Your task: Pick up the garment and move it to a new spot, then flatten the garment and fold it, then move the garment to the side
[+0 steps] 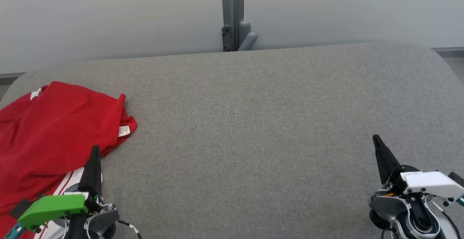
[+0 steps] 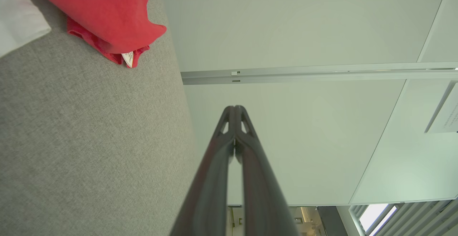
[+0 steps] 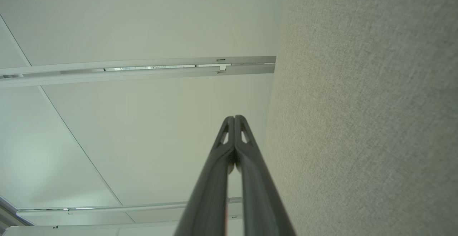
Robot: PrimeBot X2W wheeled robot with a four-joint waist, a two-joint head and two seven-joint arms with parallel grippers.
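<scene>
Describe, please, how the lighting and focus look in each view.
Head view: soft, even light, no glare, garment sharp on grey surface. Left wrist view: left gripper blurs toward the lens, garment in focus. Right wrist view: right gripper blurs likewise, surface weave crisp.

One high view, two low, over grey fabric surface [image 1: 253, 123].
Head: forward and down, sharing crumpled red cloth garment [image 1: 54, 123] with left wrist. Wrists: close, sideways, facing pale wall panels [image 3: 143, 21].

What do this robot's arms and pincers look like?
Each pincer is two long, dark, tapering fingers with small slots near the tips. Behind the left pincer sits a green cover and a striped cable; behind the right pincer, a white cover. Both joints are grey and black.
</scene>
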